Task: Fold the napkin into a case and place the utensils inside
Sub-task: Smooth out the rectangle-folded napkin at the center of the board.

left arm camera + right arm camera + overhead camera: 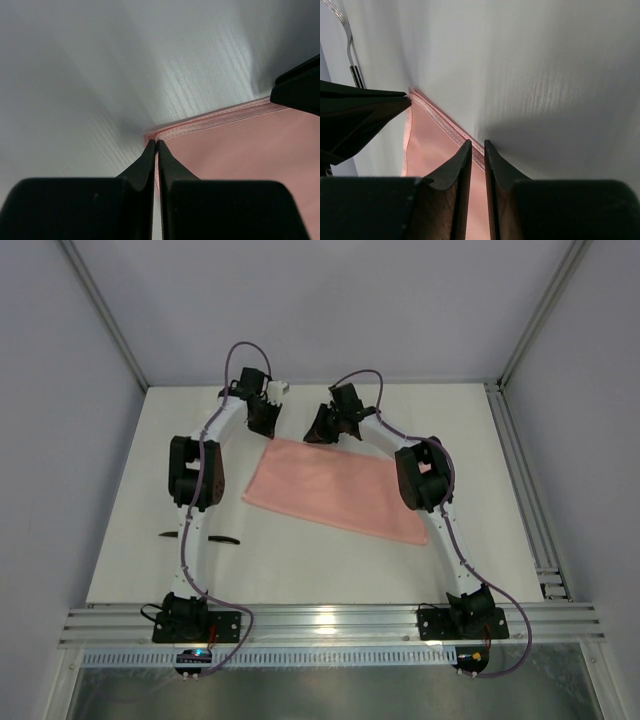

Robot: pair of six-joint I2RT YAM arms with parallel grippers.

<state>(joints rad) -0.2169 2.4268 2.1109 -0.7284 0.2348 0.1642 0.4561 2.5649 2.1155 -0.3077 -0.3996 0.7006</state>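
Observation:
The salmon-pink napkin (335, 490) lies flat on the white table as a folded rectangle with a doubled hem along its far edge. My left gripper (266, 424) is at its far left corner. In the left wrist view the fingers (155, 142) are pressed together on the napkin's corner (240, 160). My right gripper (322, 432) is at the far edge, right of the left one. Its jaws (474, 142) stand a narrow gap apart over the hem (430, 145). One black utensil lies at the near left under the left arm. No case shows.
The back wall stands close behind both grippers. The left gripper's finger (355, 115) shows in the right wrist view, and the right gripper's finger (300, 90) in the left wrist view. Aluminium rails (330, 620) run along the near edge.

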